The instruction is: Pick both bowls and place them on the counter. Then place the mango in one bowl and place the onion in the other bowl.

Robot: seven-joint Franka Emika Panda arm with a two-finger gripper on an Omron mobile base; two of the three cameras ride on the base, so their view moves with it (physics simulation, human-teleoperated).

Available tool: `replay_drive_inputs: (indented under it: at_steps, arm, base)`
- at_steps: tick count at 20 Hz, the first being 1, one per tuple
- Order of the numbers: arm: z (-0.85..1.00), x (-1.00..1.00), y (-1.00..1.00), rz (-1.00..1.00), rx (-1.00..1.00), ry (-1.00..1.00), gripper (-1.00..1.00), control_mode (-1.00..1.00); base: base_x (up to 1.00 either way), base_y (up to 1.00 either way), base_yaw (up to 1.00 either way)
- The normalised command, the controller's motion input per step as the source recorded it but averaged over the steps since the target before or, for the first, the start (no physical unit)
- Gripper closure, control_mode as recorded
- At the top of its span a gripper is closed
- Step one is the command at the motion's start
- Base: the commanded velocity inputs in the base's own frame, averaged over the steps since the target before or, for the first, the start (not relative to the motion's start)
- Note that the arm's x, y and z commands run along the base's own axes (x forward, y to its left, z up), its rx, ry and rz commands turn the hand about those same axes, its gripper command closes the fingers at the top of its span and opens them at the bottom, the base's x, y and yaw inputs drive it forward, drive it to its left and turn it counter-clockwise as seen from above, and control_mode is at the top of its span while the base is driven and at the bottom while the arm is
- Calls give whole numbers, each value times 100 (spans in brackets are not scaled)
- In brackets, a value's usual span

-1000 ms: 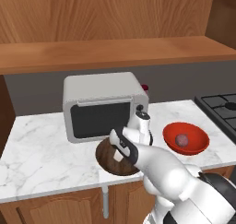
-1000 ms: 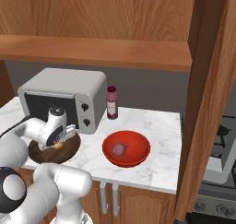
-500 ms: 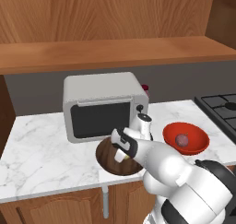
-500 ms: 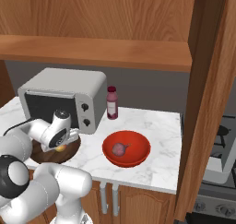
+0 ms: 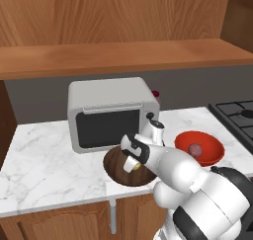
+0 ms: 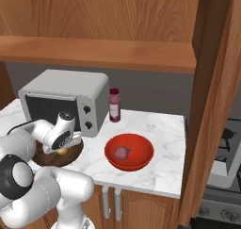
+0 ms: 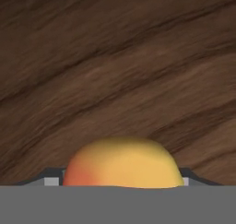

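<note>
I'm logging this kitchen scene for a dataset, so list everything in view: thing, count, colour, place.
Microwave: one, white, back of counter.
Counter: one, white marble, above wooden cabinets.
Brown bowl: one, dark wood-grained, before the microwave.
Mango: one, orange-yellow, over the brown bowl, at the fingertips.
Red bowl: one, glossy red, right of the brown bowl.
Onion: one, purplish-red, in the red bowl.
Bottle: one, dark red, beside the microwave.
Shelf: one, brown wood, above.
Stove: one, dark, far right.
Gripper: one, white, over the brown bowl.

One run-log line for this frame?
gripper: over brown bowl | mango: between jaws | onion: in red bowl
</note>
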Motion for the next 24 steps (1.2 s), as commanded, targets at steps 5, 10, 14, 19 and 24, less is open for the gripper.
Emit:
replay_drive_inputs:
  at_steps: [5, 10, 14, 19, 24]
  arm:
    - [6, -22, 7, -21, 0, 2, -100, -100]
    - [21, -27, 4, -23, 0, 0, -100, -100]
    - [32, -19, 9, -21, 0, 0, -100, -100]
    - [43, -20, 6, -18, 0, 0, -100, -100]
    - [50, -42, -2, -17, -5, 0, -100, -100]
  base:
    - [0, 0, 0]
    - [0, 0, 0]
    - [0, 0, 0]
    - [0, 0, 0]
    - [0, 0, 0]
